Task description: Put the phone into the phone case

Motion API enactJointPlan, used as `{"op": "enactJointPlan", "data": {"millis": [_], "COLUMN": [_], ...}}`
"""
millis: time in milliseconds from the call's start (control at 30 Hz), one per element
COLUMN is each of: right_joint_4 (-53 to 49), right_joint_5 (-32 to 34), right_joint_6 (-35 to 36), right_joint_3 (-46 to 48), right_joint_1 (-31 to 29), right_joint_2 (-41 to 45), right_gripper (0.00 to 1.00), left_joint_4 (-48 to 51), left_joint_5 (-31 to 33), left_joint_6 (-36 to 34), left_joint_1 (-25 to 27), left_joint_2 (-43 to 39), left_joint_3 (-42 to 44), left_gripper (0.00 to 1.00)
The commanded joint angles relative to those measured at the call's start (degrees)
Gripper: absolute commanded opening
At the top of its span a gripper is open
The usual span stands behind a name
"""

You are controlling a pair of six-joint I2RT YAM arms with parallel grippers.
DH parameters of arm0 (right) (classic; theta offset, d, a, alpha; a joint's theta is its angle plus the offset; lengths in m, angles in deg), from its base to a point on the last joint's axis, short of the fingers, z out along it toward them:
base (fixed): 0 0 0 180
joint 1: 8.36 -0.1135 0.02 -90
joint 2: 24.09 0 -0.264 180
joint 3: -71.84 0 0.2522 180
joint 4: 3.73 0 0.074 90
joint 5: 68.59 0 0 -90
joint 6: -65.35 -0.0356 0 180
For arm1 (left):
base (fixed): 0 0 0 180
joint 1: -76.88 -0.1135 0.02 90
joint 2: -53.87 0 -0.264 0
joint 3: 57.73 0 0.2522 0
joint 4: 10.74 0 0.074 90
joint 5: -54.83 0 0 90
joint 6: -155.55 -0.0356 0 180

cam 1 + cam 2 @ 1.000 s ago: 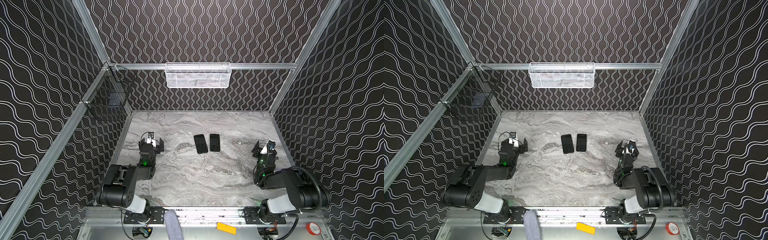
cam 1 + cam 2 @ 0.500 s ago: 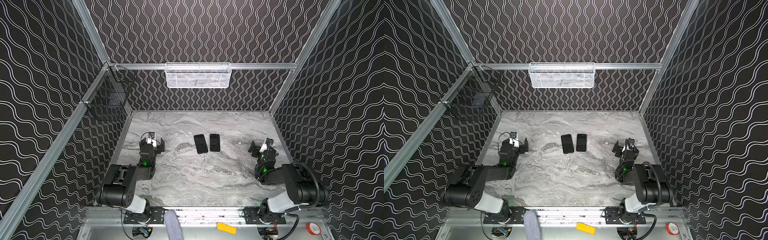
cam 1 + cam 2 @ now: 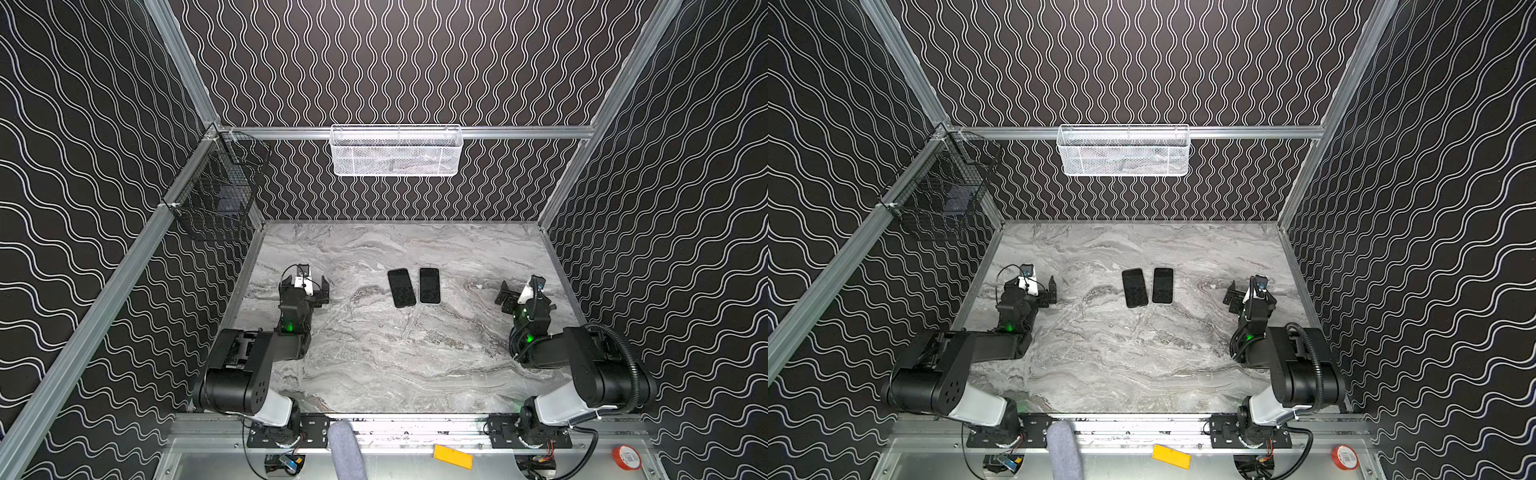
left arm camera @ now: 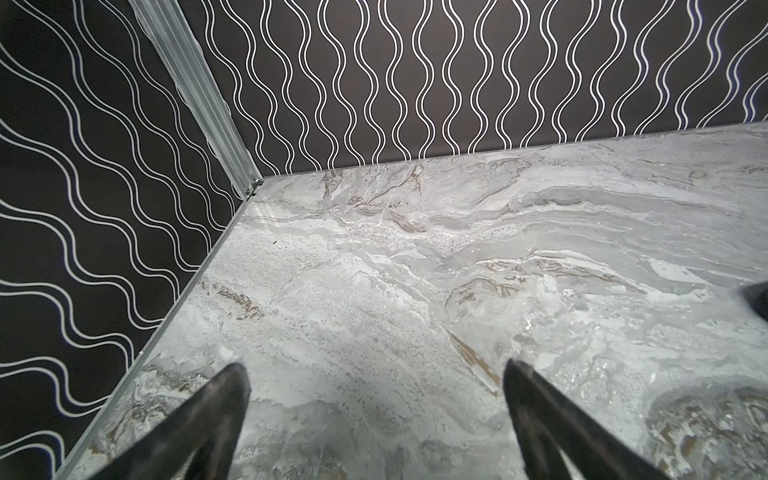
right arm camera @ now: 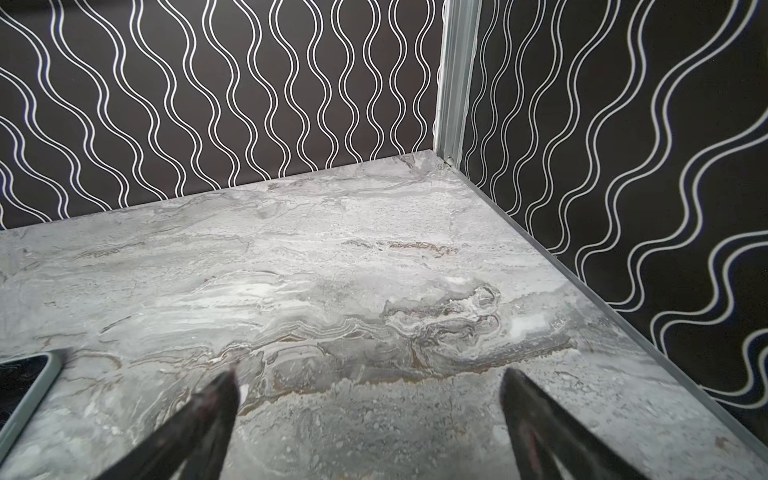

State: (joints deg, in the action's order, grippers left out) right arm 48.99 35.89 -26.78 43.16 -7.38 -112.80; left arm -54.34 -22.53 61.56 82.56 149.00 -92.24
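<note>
Grey marble tabletop holds two flat black rectangular slabs side by side at its middle. I judge the right black slab, pale-rimmed in the right wrist view, to be the case and the left black slab the phone. The left gripper and right gripper stand wide and empty, well apart from both. I'd steady the case, then seat the phone corner first.
</note>
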Motion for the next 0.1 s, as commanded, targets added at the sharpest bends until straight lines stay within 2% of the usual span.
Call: {"op": "enactJointPlan", "data": {"millis": [0,67], "right_joint_4": [2.2,2.7], "right_joint_5": [-0.3,-0.2], "right_joint_6": [-0.2,0.1], "right_joint_3": [0.5,0.6], "right_joint_1": [0.0,0.0], "right_joint_2": [0.5,0.4], "right_gripper": [1.0,0.99], "left_joint_4": [-2.6,-2.6], "left_joint_5": [-0.7,-0.7], "left_joint_6": [0.5,0.5], "left_joint_1": [0.0,-0.1], "left_joint_2": [0.1,0.1], "left_joint_3": [0.0,0.0], "left_gripper": [0.99,0.99]}}
